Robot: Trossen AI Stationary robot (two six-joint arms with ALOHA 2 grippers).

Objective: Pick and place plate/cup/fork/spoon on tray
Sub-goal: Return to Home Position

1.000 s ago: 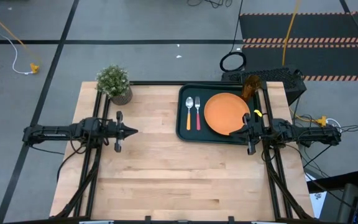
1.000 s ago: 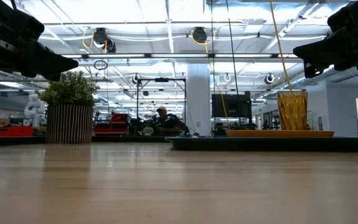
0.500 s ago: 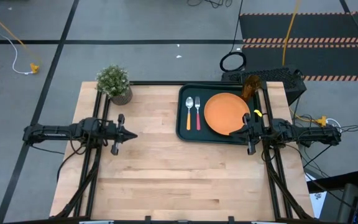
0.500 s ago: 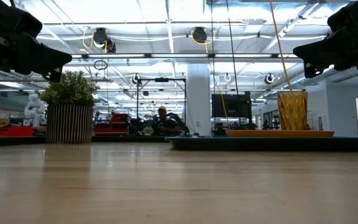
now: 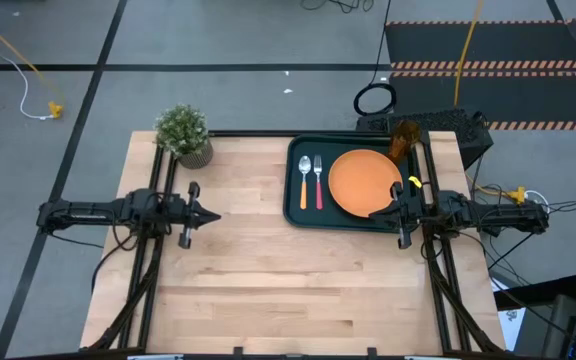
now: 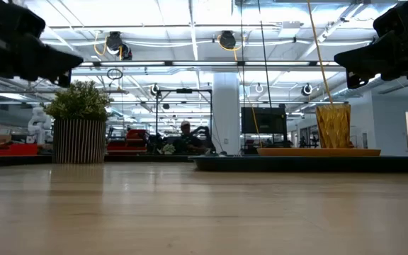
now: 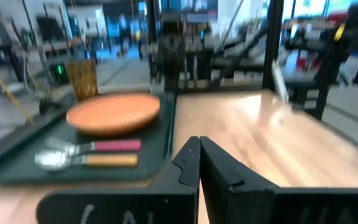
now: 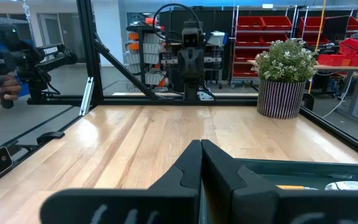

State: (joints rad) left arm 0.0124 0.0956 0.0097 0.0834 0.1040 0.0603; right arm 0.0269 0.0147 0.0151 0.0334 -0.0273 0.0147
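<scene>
a pale wooden desk [image 5: 268, 280] seen from above, with a dark robot arm at each side. at the desk's far right corner lies the dark green tray [image 5: 293, 212], and all the tableware is on it. the orange plate [image 5: 363, 182] fills the tray's middle and right. the spoon [image 5: 304, 180] and the fork [image 5: 318, 182] lie side by side along the tray's left side, the fork between the spoon and the plate, handles toward the desk's near edge. the amber cup [image 5: 402, 140] stands upright at the tray's far right corner. the left claw [image 5: 214, 212] hangs above bare wood near the desk's left edge, fingers [image 7: 188, 163] pressed together, holding nothing. the right claw [image 5: 375, 212] hangs above the tray's near edge, over the plate's rim, fingers [image 8: 191, 163] closed and empty. a potted plant [image 5: 183, 132] stands at the desk's far left corner.
</scene>
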